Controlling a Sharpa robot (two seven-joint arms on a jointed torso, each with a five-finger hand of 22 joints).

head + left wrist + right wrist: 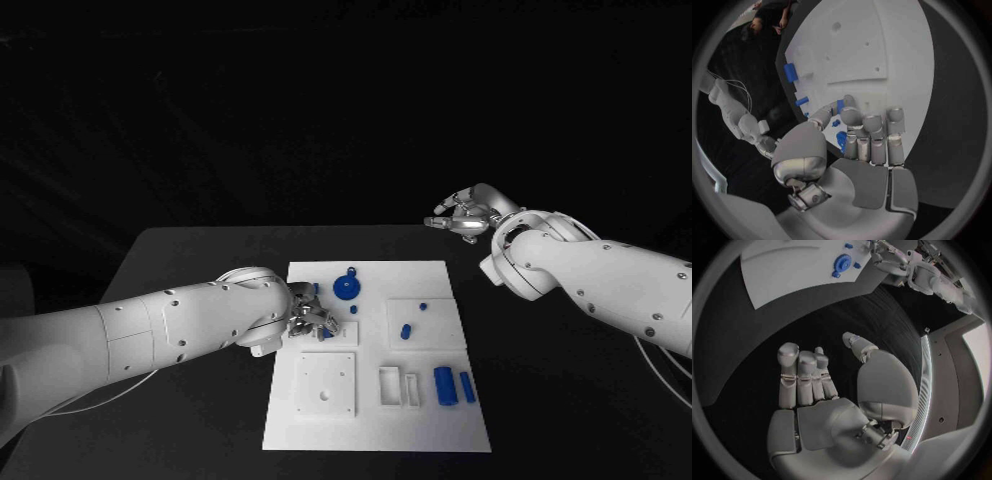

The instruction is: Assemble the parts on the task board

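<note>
Nearest the head camera, the front edge of the white task board (pixel 378 430) lies on the black counter (pixel 188 260), and the board runs back from there nearly to the counter's far edge. Toward its front sit a square white block (pixel 327 383) with small holes and, beside it, a narrow white frame (pixel 392 387), then two blue cylinders (pixel 453 386) lying side by side near the board's right edge. Farther back a raised white square carries two small blue pieces (pixel 413 320), and a blue round part (pixel 346 287) with a knob stands near the board's far left. The left hand (pixel 312 320) reaches over the board's left side, just in front of the round part and behind the holed block. In the left wrist view its fingers (pixel 873 135) are bent over the board with the thumb drawn toward them; small blue pieces (pixel 841 140) show right by the fingertips, but whether any is pinched I cannot tell. The right hand (pixel 464 215) hovers off the board, beyond its far right corner, above bare counter; its fingers (pixel 801 375) stand loosely curled and apart from the thumb, holding nothing.
</note>
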